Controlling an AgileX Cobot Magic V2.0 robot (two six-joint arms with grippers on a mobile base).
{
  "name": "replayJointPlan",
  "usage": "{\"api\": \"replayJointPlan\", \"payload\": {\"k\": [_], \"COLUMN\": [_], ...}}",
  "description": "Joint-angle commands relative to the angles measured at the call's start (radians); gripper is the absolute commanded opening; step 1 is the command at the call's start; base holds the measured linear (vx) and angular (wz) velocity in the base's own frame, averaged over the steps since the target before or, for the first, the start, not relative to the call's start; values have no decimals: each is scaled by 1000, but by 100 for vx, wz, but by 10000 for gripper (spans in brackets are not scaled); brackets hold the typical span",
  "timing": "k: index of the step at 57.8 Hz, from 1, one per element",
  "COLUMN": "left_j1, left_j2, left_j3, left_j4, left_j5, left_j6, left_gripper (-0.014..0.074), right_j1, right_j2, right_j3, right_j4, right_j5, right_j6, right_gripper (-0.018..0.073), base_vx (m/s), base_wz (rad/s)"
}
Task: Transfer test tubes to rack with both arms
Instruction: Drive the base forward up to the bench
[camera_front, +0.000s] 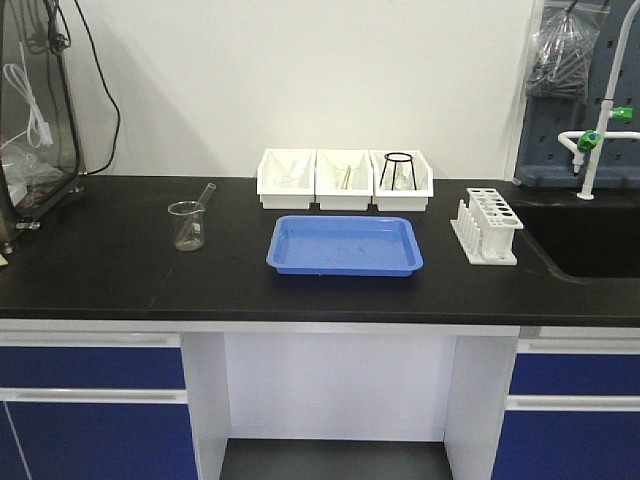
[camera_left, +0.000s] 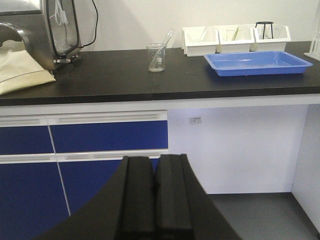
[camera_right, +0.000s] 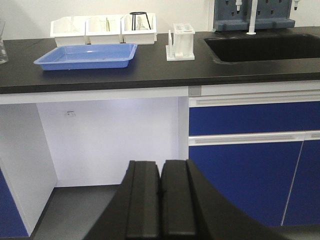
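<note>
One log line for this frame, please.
left gripper shut | right gripper shut | test tube in beaker | rack right of blue tray

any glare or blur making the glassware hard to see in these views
Front view: even light, soft sheen on the blue tray, beaker and its test tube thin but legible. Left wrist view: tube fades against the white wall; the shut left hand is a dark mass. Right wrist view: glare patch on the tray, rack pale.

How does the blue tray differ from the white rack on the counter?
The blue tray is flat, wide and low; the white rack is small and stands taller. The tray sits mid-counter, the rack nearer the sink. Both rest on the black counter.
</note>
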Motion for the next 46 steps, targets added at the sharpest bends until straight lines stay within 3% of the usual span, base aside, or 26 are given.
{"api": "replayJointPlan", "payload": {"k": [1, 46], "left_j1": [2, 2], "left_j2": [-20, -20], "left_j3": [27, 27], "left_j4": [-7, -7], "left_j5": [-88, -88], "left_j6": [-7, -7], "left_gripper": [-15, -15], "right_j1": [-1, -1], "right_j2": [-8, -8], "right_j3": [11, 11], "right_j4": [-13, -13], "right_j5": [-75, -78], "right_j6": [1, 1], "right_gripper": [-7, -7], "base_vx": [26, 35], "base_wz": [-1, -6]}}
